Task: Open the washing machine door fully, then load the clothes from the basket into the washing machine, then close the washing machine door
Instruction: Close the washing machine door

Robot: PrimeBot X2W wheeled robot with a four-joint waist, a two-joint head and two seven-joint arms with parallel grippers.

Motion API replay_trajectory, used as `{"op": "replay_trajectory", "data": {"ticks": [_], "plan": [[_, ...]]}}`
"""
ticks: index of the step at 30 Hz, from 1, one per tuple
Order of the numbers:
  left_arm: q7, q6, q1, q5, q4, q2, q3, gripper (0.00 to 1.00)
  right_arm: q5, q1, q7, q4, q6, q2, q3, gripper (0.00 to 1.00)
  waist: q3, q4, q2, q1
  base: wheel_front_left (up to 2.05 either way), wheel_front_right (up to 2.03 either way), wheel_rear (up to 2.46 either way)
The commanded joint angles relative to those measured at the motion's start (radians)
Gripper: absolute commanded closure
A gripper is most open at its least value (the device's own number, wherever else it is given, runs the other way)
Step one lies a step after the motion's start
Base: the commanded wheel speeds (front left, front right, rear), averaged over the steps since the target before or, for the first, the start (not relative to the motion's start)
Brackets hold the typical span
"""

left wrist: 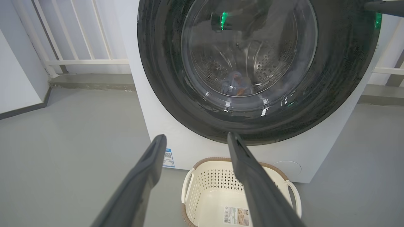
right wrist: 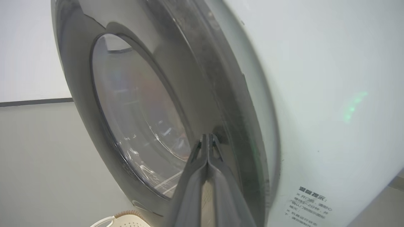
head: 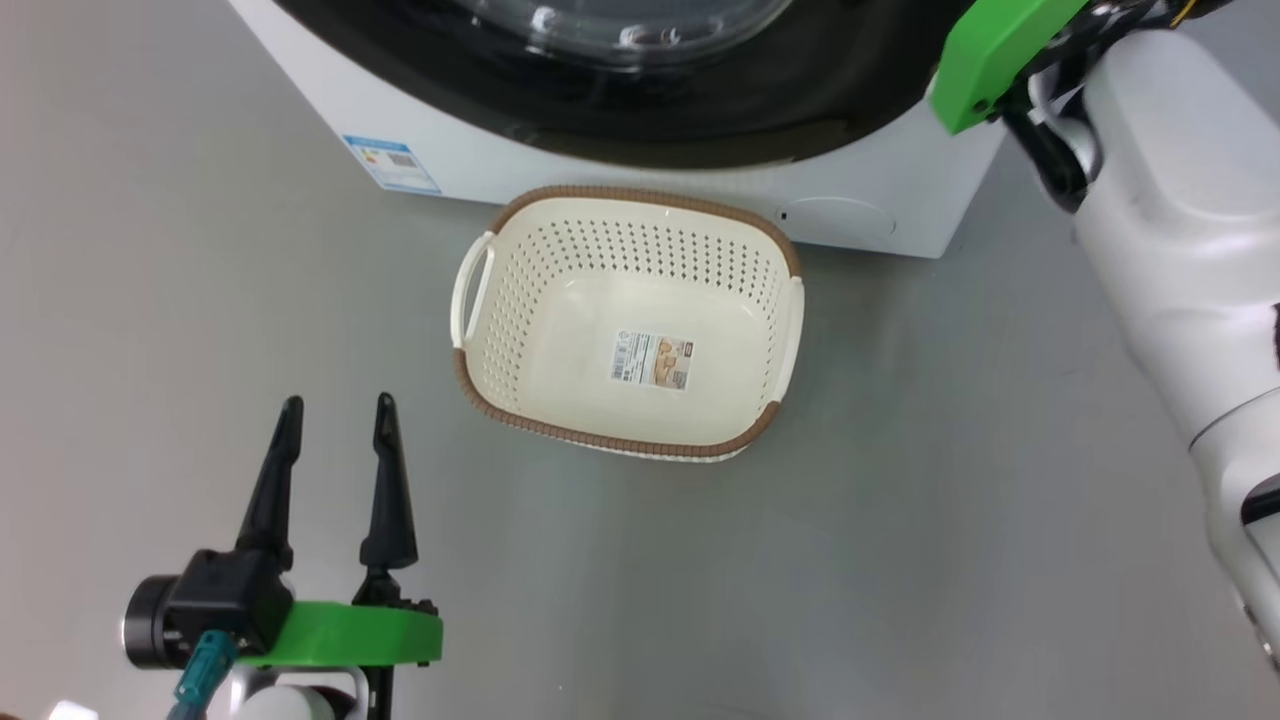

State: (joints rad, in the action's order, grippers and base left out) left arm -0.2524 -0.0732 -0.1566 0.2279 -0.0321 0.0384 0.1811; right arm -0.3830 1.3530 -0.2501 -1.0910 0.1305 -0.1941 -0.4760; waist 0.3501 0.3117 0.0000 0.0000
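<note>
Nearest, the left gripper (head: 338,400) hangs low over the grey floor (head: 900,500), its two fingers spread wide with nothing between them. Just beyond it stands the basket (head: 560,300), empty except for the paper label (head: 652,361) on its bottom. Behind the basket is the washing machine (head: 480,160). The washing machine door (left wrist: 157,78) seems to lie flat against the front, though I cannot tell if the latch is caught. The right gripper (right wrist: 208,136), fingers pressed together, holds nothing and touches the door's black rim with its tips. Through the glass, the clothes (left wrist: 235,85) lie in a small heap deep in the drum (left wrist: 268,63). I judge that opening and loading are done, and only the last push on the door may be left.
</note>
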Motion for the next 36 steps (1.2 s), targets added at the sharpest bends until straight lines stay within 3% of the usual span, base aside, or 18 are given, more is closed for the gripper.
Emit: {"op": "replay_trajectory", "data": {"ticks": [1, 12, 22, 36], "plan": [[-0.009, 0.006, -0.025, -0.013, 0.027, 0.015, -0.03, 0.0, -0.017, 0.023, -0.01, 0.009, 0.0, 0.009, 0.01, 1.0, 0.02, 0.016, 0.0, 0.0, 0.0, 0.0, 0.0], [-0.009, 0.005, -0.041, -0.01, 0.026, 0.012, -0.019, 0.0, 0.021, 0.054, -0.011, 0.007, 0.0, 0.001, 0.086, 1.0, 0.042, 0.02, 0.0, 0.0, 0.0, 0.0, 0.0], [-0.009, 0.002, -0.037, -0.014, 0.018, 0.012, -0.017, 0.0, 0.055, -0.039, -0.012, 0.083, 0.0, 0.018, 0.082, 1.0, 0.021, 0.003, 0.0, 0.0, 0.0, 0.0, 0.0], [-0.009, 0.018, -0.001, -0.037, 0.002, 0.012, -0.046, 0.0, 0.041, -0.381, -0.012, 0.417, 0.0, -0.018, 0.146, 0.99, -0.048, -0.067, 0.0, 0.0, 0.0, 0.0, 0.0]]}}
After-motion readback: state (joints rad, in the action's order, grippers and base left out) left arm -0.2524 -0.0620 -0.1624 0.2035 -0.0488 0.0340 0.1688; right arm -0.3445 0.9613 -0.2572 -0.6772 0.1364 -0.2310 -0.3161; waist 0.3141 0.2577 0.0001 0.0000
